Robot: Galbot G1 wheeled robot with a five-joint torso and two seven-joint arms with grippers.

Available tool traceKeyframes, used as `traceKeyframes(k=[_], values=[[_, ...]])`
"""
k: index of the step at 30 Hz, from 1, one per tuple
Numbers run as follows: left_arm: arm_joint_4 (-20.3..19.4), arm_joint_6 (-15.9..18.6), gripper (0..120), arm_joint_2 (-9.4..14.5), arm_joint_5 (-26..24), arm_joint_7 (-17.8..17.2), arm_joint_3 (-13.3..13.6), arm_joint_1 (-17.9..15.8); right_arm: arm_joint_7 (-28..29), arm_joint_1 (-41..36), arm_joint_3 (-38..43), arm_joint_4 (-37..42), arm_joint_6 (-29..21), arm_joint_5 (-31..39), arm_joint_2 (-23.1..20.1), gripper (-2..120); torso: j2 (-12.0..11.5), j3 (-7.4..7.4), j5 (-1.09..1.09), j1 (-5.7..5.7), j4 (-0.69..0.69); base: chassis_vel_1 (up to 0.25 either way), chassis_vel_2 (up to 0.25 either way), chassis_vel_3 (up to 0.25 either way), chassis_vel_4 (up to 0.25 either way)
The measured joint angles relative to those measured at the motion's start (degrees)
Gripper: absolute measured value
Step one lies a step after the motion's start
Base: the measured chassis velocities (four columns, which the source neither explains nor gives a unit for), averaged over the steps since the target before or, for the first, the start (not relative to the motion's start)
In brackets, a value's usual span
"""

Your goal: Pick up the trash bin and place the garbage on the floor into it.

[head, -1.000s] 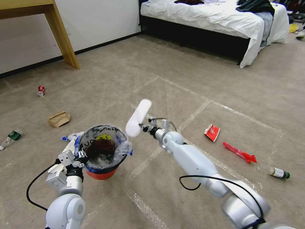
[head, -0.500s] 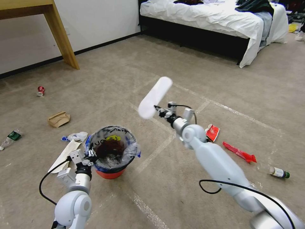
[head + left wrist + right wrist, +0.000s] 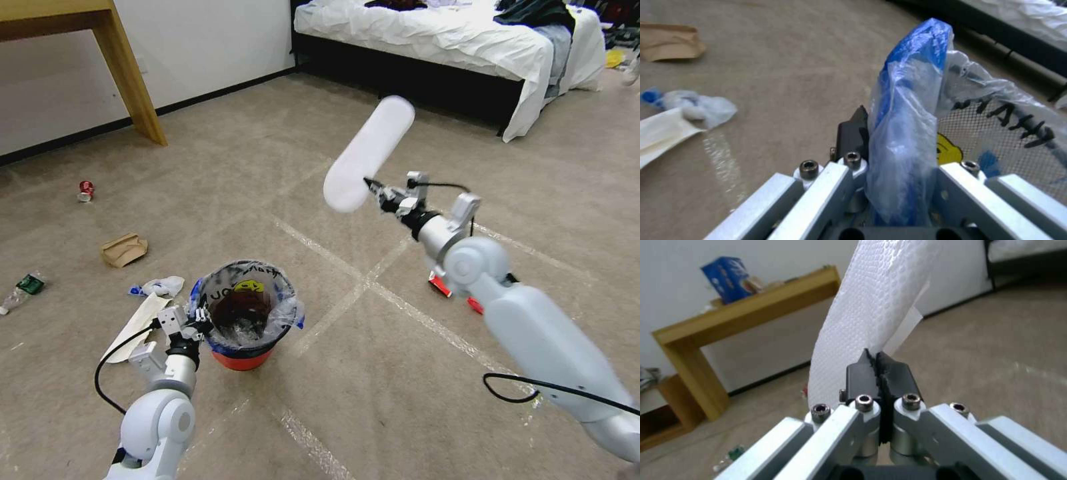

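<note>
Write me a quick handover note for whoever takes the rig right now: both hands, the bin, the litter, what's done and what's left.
Left hand: shut on the bagged rim of the trash bin, which sits low at front left.
Right hand: shut on a white foam piece, held up in the air, well to the right of the bin.
Done: bin gripped; some dark litter already lies inside.
Left: drop the foam in, then collect the brown carton, red can, green-labelled bottle, crumpled tissue and red wrapper.
</note>
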Motion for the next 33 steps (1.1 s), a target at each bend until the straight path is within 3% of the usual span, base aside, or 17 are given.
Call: traceKeyframes(k=[9,17,24,30,33], values=[[1.19,1.3,4,0.09,-1.16,-1.06,5.24,-4.74,-1.09,-6.4,6.85,12.1,2.52,-1.06,-7.93,0,0.0,0.0,0.0,0.0,-0.03,0.0,0.0,0.0,0.0],[0.76,2.21,4,0.4,-2.04,-1.46,7.35,-4.97,-7.02,-9.37,7.88,17.99,8.03,-9.25,-12.61,0,0.0,0.0,-0.01,0.0,-0.01,0.0,0.0,0.0,0.0],[-1.26,3.81,4,0.53,-4.21,-3.56,8.08,-3.9,-11.05,-10.54,6.75,18.93,12.8,-20.15,-13.8,0,0.0,0.0,-0.01,0.0,-0.01,0.0,0.0,0.0,0.0],[-1.82,4.78,4,0.27,-4.78,-4.6,8.43,-3.39,-12.01,-11.41,6.26,18.78,14.02,-24.29,-13.98,0,0.0,0.0,-0.01,0.0,-0.01,0.0,0.0,0.0,0.0],[-3.45,8.58,4,-0.06,-7.56,-7.8,9.07,-2.94,-13.61,-12.95,5.71,17.74,15.99,-29.9,-13.81,0,0.0,0.0,-0.01,0.0,-0.02,0.0,0.0,0.0,0.0]])
